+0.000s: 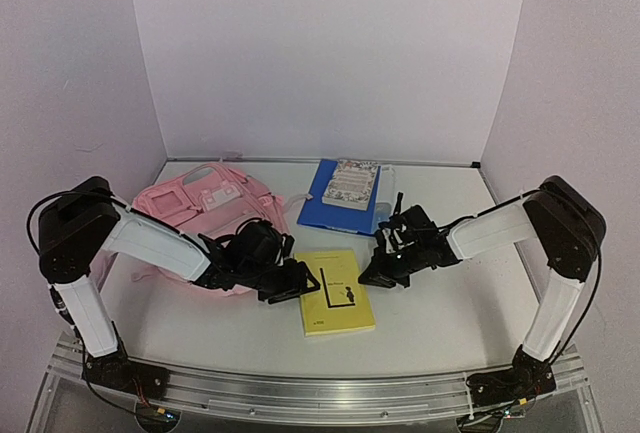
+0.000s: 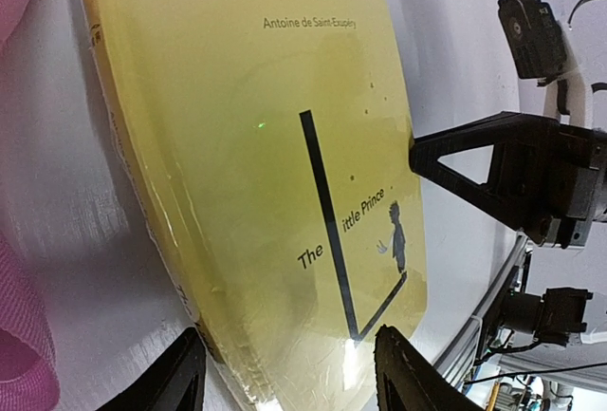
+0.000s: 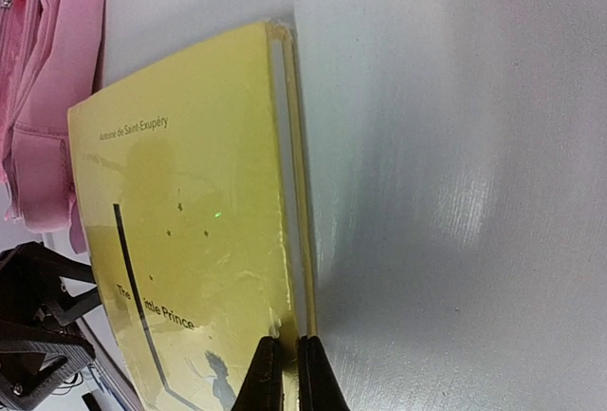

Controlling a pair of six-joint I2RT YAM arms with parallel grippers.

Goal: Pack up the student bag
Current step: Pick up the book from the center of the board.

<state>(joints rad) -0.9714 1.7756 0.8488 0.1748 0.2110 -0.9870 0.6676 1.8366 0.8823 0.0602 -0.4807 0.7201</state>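
Observation:
A yellow paperback, "The Little Prince", lies on the white table between my two grippers. My right gripper is shut on the book's open page edge, pinching it about midway along. At the opposite side, my left gripper stands open, one finger on each side of the spine corner of the book, without squeezing it. The student bag, soft and pink, lies flat at the back left, behind my left arm. Its pink fabric shows at the left edge of the right wrist view.
A blue folder with a patterned book on top lies at the back centre. White walls enclose the table on three sides. A metal rail runs along the near edge.

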